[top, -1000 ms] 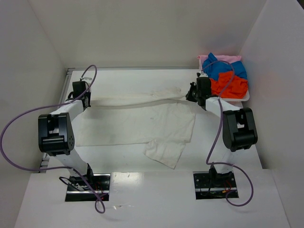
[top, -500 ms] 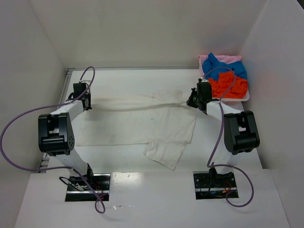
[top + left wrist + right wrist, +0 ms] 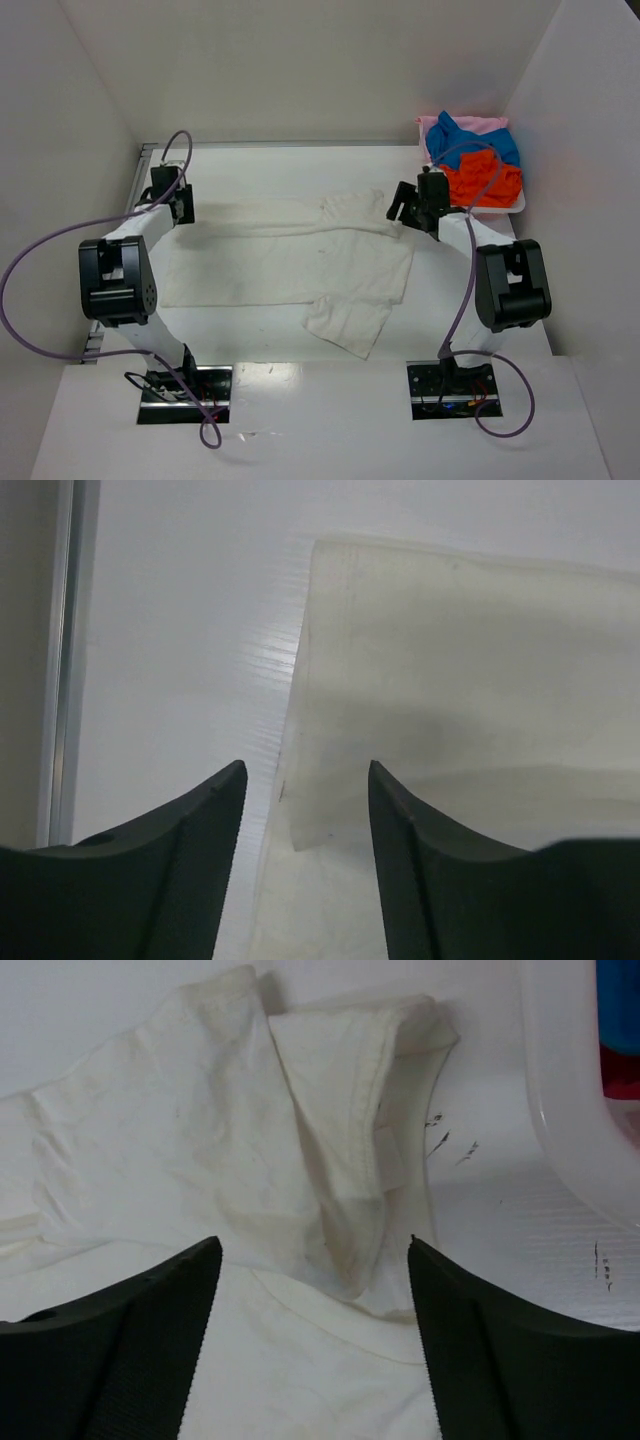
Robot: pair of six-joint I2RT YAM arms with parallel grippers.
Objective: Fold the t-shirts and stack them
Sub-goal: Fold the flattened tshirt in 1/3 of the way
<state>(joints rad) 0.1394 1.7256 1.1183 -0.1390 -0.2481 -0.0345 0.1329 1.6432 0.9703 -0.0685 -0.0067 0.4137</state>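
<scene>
Here the off-white t-shirt (image 3: 290, 255) lies flat mid-table (image 3: 300, 170), its far edge seemingly doubled over. The left gripper (image 3: 305, 770) and right gripper (image 3: 315, 1245) hover over that edge's two ends, jaws parted and empty, probably so the fold lies straight. The blue t-shirt (image 3: 470, 145), orange-red t-shirt (image 3: 480, 185) and pale pink t-shirt (image 3: 470, 122) wait heaped in the tray (image 3: 500, 208) at the far right corner.

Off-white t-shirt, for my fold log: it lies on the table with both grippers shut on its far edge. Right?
No. The off-white t-shirt lies on the table, but the left gripper and right gripper are open, holding nothing; both wrist views show it.
</scene>
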